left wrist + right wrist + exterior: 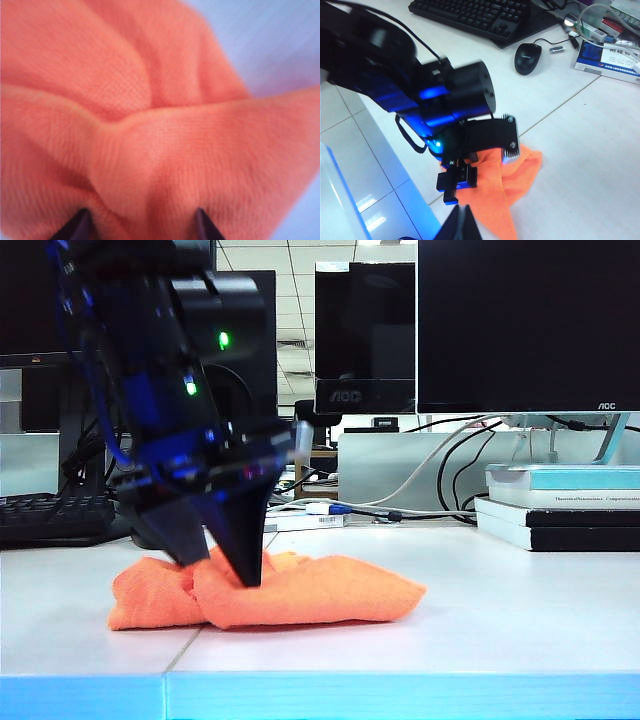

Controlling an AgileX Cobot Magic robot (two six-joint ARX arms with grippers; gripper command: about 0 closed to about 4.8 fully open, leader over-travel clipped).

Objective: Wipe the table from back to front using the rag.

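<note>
Rag (165, 145) bunched between left fingers (75, 227)

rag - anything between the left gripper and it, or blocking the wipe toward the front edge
Nothing visible. The left gripper is already down on the rag, fingers apart with cloth bunched between them. The table between the rag and the front edge is bare. The right gripper, shut, hangs off to the side.

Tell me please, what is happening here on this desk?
The left gripper is down on the orange rag, its open fingers pressing into the bunched cloth near the table's front edge. The right gripper is shut, holds nothing, and hangs above, looking down on the left arm. The rag lies crumpled, not spread flat.
</note>
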